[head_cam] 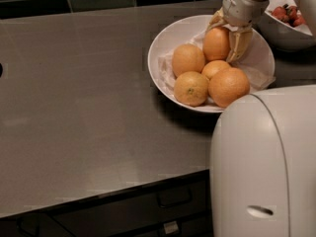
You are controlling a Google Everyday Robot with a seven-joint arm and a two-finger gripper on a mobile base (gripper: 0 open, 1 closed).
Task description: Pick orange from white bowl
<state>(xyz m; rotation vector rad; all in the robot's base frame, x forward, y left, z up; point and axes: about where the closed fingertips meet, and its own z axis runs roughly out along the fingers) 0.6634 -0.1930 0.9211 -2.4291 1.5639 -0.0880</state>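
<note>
The white bowl (159, 68) stands at the back right of the grey counter, lined with crumpled white paper and holding several oranges. The orange (215, 42), smooth and deep orange, lies at the back of the pile. My gripper (223, 44) reaches down from the upper right, and its tan fingers (240, 42) straddle this orange, not yet gripping it. In front of it lie a small orange (216, 68), an orange on the left (187, 59), one with a dark speck (191, 88) and the biggest round one (228, 86).
A second white bowl with red fruit (289, 36) stands just right of the gripper. My white body (264, 167) covers the lower right. The grey counter (79, 107) stretches to the left, with dark drawers (148, 209) under its front edge.
</note>
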